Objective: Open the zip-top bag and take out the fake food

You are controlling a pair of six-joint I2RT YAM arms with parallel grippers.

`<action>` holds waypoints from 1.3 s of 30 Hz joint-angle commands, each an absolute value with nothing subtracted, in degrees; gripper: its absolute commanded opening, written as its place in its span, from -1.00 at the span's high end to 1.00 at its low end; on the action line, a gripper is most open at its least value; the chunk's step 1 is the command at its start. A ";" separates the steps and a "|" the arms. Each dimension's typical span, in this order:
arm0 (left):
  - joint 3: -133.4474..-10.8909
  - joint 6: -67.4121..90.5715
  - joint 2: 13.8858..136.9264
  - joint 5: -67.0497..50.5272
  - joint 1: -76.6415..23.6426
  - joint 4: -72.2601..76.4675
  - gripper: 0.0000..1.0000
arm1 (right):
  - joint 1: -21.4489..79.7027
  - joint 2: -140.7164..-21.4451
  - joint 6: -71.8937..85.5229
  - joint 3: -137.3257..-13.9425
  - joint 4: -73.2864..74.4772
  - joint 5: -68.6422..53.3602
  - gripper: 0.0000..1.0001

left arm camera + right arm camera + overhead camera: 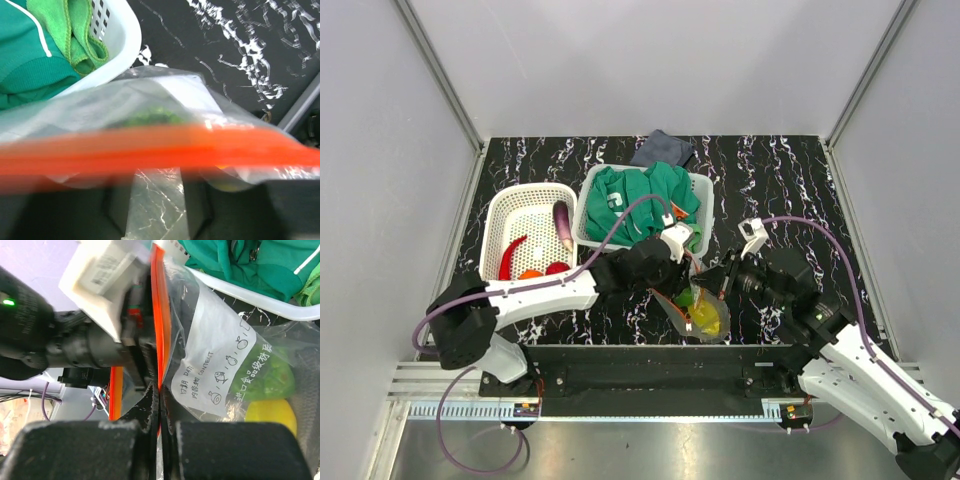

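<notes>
Green, yellow fake food point(272, 377) inside zip-top bag point(212, 355).

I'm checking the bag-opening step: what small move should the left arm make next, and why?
Probably close the left claw on the near lip of the zip-top bag and ease it away from the right claw. The right claw is pinched shut on the orange zip strip, the strip crosses the left claw's view, and green and yellow fake food sits inside.
</notes>
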State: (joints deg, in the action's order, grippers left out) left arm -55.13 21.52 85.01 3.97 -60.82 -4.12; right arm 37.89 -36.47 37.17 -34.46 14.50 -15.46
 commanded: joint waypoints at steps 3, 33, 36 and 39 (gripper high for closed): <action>-57.04 22.67 88.42 7.03 -61.35 -1.32 -0.17 | 38.23 -34.10 36.74 -34.45 15.47 -13.18 1.00; -55.81 22.94 92.82 11.51 -63.02 1.23 0.61 | 38.15 -33.40 36.12 -35.95 18.19 -12.57 1.00; -55.55 23.20 90.89 10.81 -62.93 0.18 0.76 | 38.14 -34.10 35.77 -36.12 18.28 -12.66 1.00; -55.28 23.64 89.39 10.37 -63.02 0.18 0.98 | 38.23 -34.37 35.77 -36.21 18.28 -12.74 1.00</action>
